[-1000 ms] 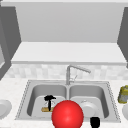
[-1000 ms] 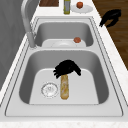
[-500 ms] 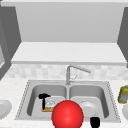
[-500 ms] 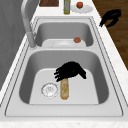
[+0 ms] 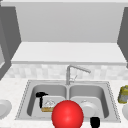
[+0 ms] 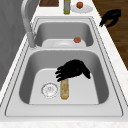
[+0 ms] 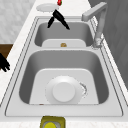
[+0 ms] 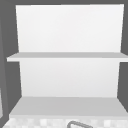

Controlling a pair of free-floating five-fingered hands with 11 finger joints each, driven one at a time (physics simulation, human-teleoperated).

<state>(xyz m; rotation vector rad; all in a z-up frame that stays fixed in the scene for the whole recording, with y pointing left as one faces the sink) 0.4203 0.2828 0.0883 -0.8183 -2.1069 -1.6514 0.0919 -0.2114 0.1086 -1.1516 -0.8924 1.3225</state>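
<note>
Pale speckled stone forms the bench point(image 5: 12, 87), with a checkered tile strip behind it and plain white shelves point(image 8: 67, 56) above. Set into it is a smooth brushed-steel double sink point(image 6: 15, 65) with a bent faucet point(image 5: 75, 71) at its divider. A glossy red ball point(image 5: 67, 115) shows in the near foreground. A round white plate point(image 7: 63, 92) lies in the right basin. In the left basin the left robot hand point(image 6: 72, 71) hovers palm down, fingers loosely spread and holding nothing, just over the far end of a tan, crusty bread roll point(image 6: 64, 88) that lies lengthwise on the basin floor beside the round drain point(image 6: 49, 89). The right robot hand point(image 6: 110, 17) hangs over the near bench edge, fingers loosely curled, empty. A yellow-green jar point(image 5: 123, 94) stands at the right.
</note>
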